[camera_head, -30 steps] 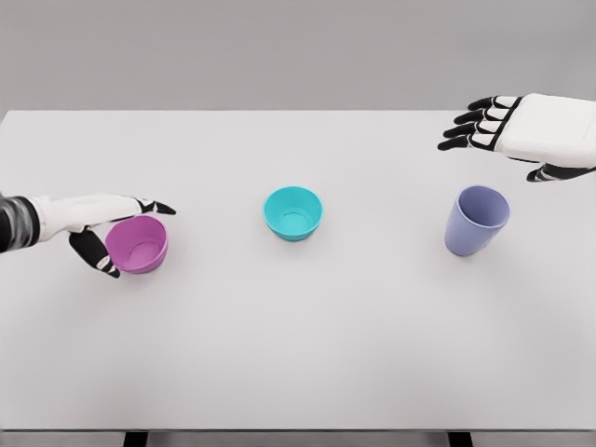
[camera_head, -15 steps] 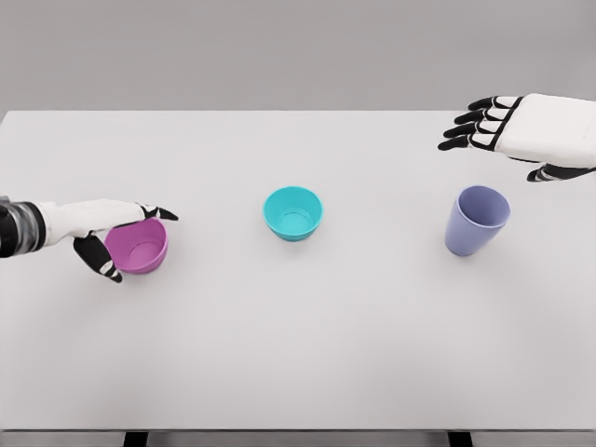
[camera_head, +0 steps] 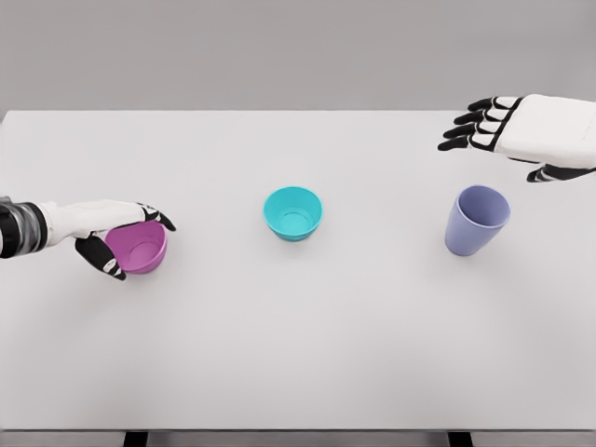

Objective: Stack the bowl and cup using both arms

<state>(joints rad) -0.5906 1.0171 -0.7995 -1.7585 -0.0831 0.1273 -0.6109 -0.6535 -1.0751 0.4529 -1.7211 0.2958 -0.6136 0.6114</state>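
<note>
The pink bowl (camera_head: 137,247), left of the teal bowl (camera_head: 293,212), is wrapped by the left hand (camera_head: 110,230); it should be gripped snugly, then lifted straight; the right hand (camera_head: 510,128) is spread, holding nothing.

Pink-magenta bowl (camera_head: 138,247), plain, slightly paler inside. Turquoise bowl (camera_head: 293,212) at the middle, one flat colour throughout. Lavender-blue cup (camera_head: 476,220), unpatterned, darker in its hollow. Counter (camera_head: 298,354) white, bare of any marking; grey backdrop behind. Left robot hand (camera_head: 107,231) white across the back with black fingers banded white at the joints; forearm perhaps grey-striped, blurred at the edge. Right robot hand (camera_head: 517,130) likewise white-shelled, black-fingered with white segments.
</note>
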